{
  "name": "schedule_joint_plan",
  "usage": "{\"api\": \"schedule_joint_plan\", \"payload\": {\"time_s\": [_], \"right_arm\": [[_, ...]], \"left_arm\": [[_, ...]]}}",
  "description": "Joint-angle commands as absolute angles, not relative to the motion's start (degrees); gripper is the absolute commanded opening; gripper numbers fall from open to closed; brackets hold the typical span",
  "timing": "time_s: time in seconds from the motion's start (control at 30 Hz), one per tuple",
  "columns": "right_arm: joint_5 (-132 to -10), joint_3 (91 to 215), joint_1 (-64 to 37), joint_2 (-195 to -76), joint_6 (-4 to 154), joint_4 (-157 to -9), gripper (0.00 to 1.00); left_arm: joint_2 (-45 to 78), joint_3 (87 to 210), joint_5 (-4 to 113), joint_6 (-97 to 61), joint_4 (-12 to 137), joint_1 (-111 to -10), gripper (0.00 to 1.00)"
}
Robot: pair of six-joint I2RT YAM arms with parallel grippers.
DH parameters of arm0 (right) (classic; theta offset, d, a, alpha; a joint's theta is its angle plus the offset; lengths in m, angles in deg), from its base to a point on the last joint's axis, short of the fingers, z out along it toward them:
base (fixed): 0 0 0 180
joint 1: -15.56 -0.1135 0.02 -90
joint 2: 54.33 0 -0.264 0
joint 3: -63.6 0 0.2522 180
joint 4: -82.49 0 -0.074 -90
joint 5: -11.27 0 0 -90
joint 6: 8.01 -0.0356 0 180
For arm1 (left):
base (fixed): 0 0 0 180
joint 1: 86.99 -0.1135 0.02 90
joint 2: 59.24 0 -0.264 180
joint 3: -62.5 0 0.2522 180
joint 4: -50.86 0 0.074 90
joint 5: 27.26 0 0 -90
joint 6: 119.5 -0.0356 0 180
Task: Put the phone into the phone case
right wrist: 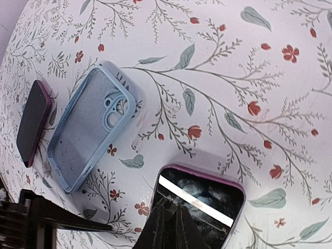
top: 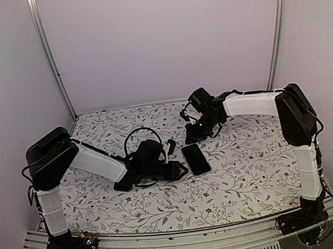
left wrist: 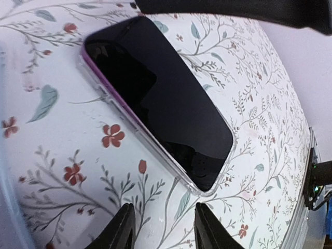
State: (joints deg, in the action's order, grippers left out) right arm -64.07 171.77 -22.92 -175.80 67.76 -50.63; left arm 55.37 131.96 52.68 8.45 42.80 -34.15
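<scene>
Just beyond left pincer [left wrist: 164, 228], phone [left wrist: 155, 98], lying flat, untouched

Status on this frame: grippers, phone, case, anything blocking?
Left gripper open, empty, just short of the phone. Right gripper nearly closed. Blue case empty, open side up, apart from phone. Second phone lies beside case.

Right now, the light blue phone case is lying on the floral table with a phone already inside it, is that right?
Not quite. The light blue phone case is lying on the floral table, but it is empty: the right wrist view shows its bare inside and camera cutout, with no phone in it.
</scene>
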Motion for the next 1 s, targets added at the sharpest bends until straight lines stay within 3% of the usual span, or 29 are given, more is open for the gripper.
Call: {"api": "schedule_joint_plan", "payload": {"time_s": [0.0, 0.4, 0.97], "right_arm": [[-63.0, 175.7, -23.1, -180.2, 70.2, -49.8, 0.08], [-66.1, 188.8, -22.6, -191.7, 73.8, -45.3, 0.15], [-61.5, 171.6, -26.2, -179.0, 73.8, -48.0, 0.12]], "left_arm": [[47.8, 126.6, 62.2, 9.0, 34.5, -33.8, 0.41], [55.1, 135.4, 63.7, 14.3, 44.0, -33.9, 0.41], [52.1, 131.4, 67.1, 15.5, 43.9, -34.3, 0.41]]}}
